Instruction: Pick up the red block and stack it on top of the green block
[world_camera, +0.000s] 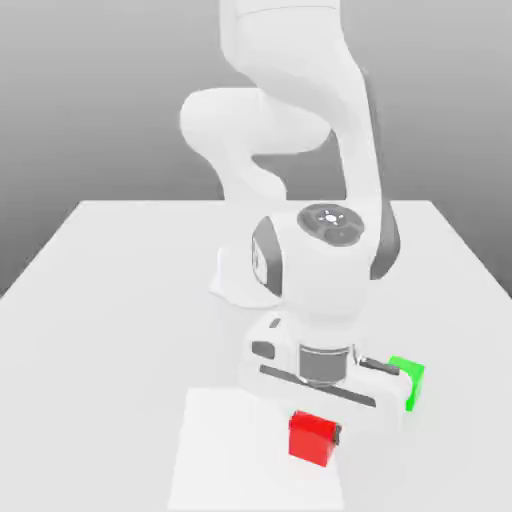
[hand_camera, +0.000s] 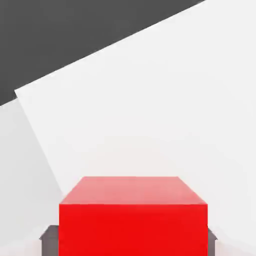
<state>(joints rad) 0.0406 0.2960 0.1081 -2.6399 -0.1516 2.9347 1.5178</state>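
- Arm (world_camera: 300, 180): the largest body in the scene, folded low over the near part of the white table (world_camera: 110, 300). Risk: the hand body sits close above both blocks, so a sideways transfer made before a sufficient lift could sweep the hand or its load into the target.
- Table: carries both blocks near its front edge. Risk: a block knocked or dropped here has little surface left toward that edge and could slide off.
- Pale square mat (world_camera: 225, 450): lies at the table's front edge, under the work area. Risk: none evident beyond a change of surface under a dropped block.
- Gripper (world_camera: 318, 432): closed on the red block; dark fingers (hand_camera: 49, 239) show flush against both side faces in the hand view. Risk: the grip appears high on the block's sides, so an abrupt lift could let the block tilt or slip between the pads.
- Red block (hand_camera: 132, 220): held low at the mat's right edge, close to the table's front edge; whether it is clear of the surface cannot be told. Risk: a tilted or off-centre hold would carry into placement and leave the stack unstable.
- Green block (world_camera: 408, 378): stands near the red block, toward the exterior view's right and slightly farther from the front edge. Risk: its closeness leaves little margin; a low approach would push it rather than top it.
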